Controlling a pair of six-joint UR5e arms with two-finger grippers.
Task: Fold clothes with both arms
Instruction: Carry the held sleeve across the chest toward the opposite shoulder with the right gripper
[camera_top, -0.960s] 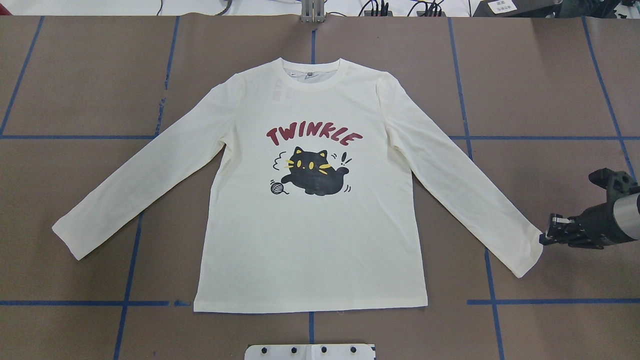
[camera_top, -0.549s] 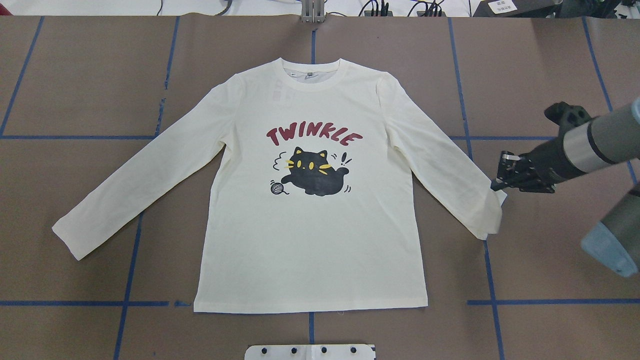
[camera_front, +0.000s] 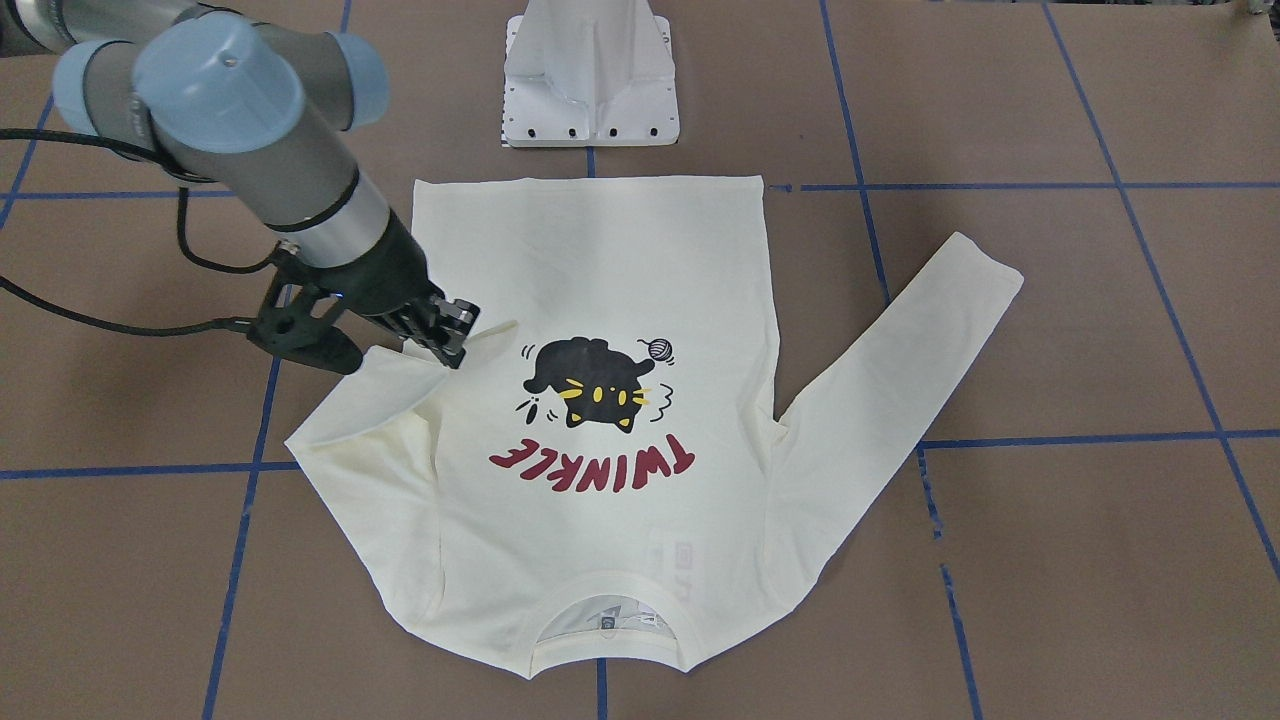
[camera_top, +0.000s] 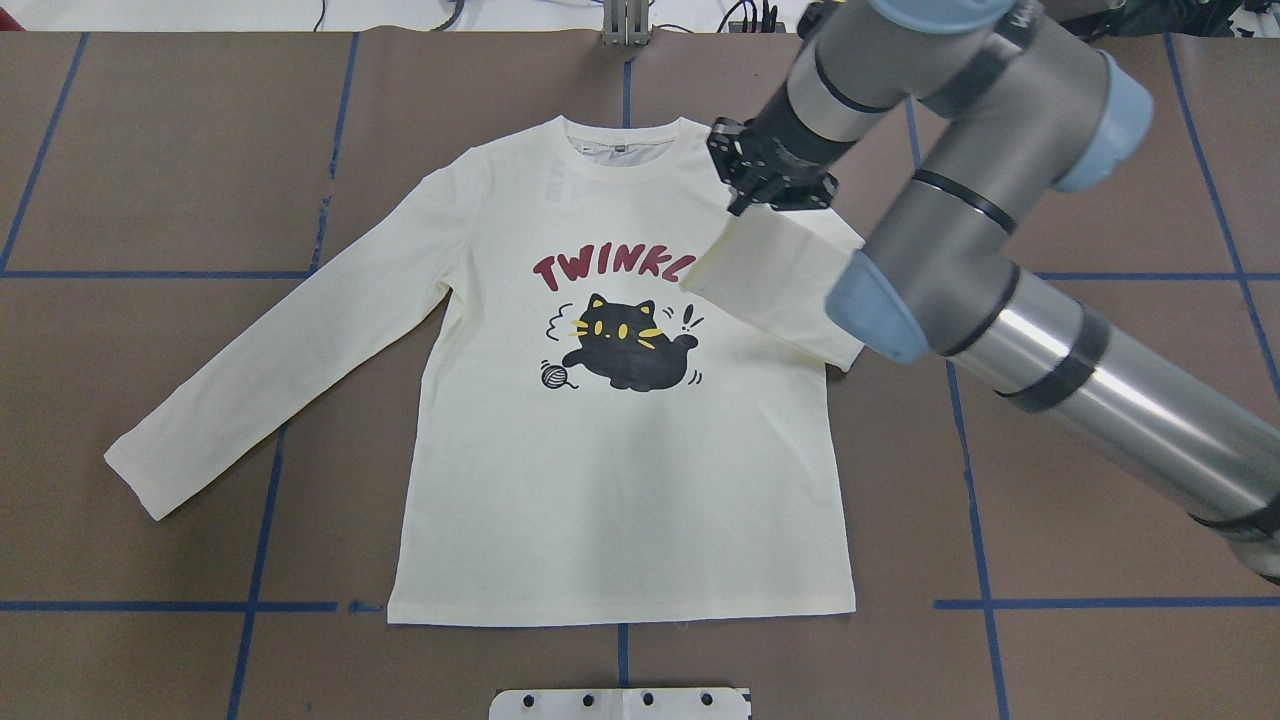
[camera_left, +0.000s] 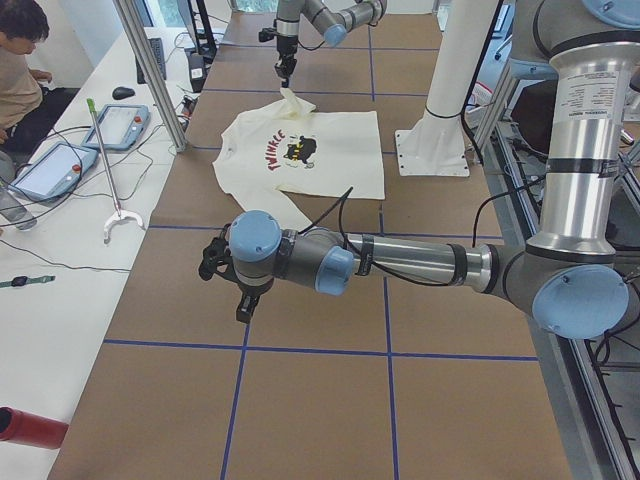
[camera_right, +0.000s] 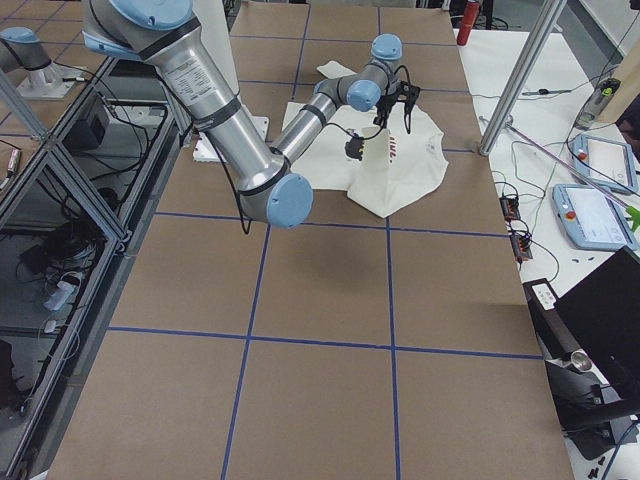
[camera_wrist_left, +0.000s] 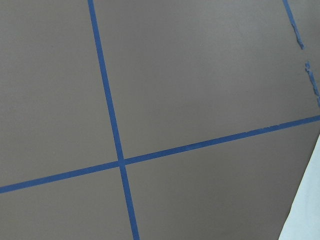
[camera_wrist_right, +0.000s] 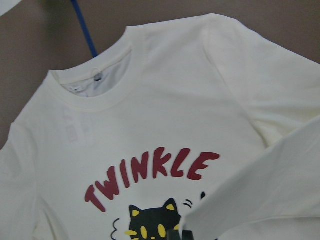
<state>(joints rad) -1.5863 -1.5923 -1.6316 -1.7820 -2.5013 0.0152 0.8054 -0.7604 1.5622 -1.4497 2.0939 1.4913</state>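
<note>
The cream long-sleeved T-shirt (camera_top: 620, 480) lies flat and print side up on the brown table, collar toward the far edge; it also shows in the front-facing view (camera_front: 600, 260). My right gripper (camera_top: 742, 203) is shut on the cuff of the shirt's right sleeve (camera_top: 770, 275) and holds it raised over the chest, near the collar and the end of the red "TWINKLE" lettering (camera_wrist_right: 150, 172); the front-facing view shows this gripper too (camera_front: 452, 342). The other sleeve (camera_top: 270, 370) lies spread out flat. My left gripper (camera_left: 243, 305) hovers over bare table; I cannot tell whether it is open or shut.
The white pedestal base (camera_front: 590, 75) stands at the table's near edge behind the shirt's hem. Blue tape lines (camera_wrist_left: 117, 150) grid the table. An operator (camera_left: 20, 60) sits at a side bench with tablets and cables. A metal post (camera_left: 150, 70) stands by that bench.
My right gripper has carried the right sleeve's cuff from the table's right side up and leftward over the shirt's chest. The sleeve now is held up over the body. The rest of the shirt has not moved.
</note>
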